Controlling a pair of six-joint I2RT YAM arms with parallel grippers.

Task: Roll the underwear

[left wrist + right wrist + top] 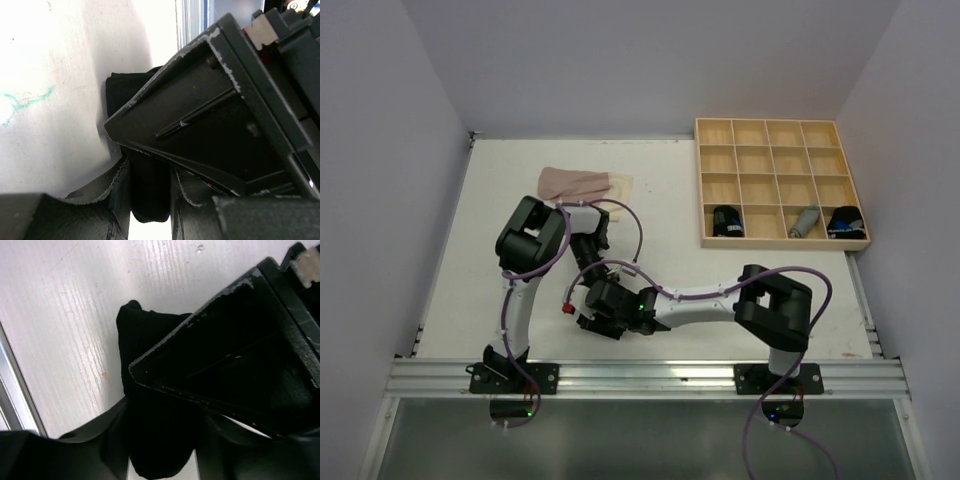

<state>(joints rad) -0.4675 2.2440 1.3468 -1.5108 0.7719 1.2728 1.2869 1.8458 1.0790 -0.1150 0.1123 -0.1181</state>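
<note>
A rolled-up black underwear (125, 90) lies low over the white table, with a gripper at each end. In the left wrist view my left gripper (147, 172) is opening around it, and the dark cloth fills the gap between its fingers. The right gripper (160, 412) is closing on the same black underwear (145, 335) from the opposite side. Each wrist view is half covered by the other gripper's black body. From above, the left gripper (597, 268) and the right gripper (592, 298) meet nose to nose and hide the roll. A pale beige-pink underwear (585, 183) lies flat farther back.
A light wooden tray (780, 130) of square compartments stands at the back right. Its front row holds a black roll (726, 221), a grey roll (804, 221) and another dark roll (844, 222). The metal rail (640, 375) runs along the near edge.
</note>
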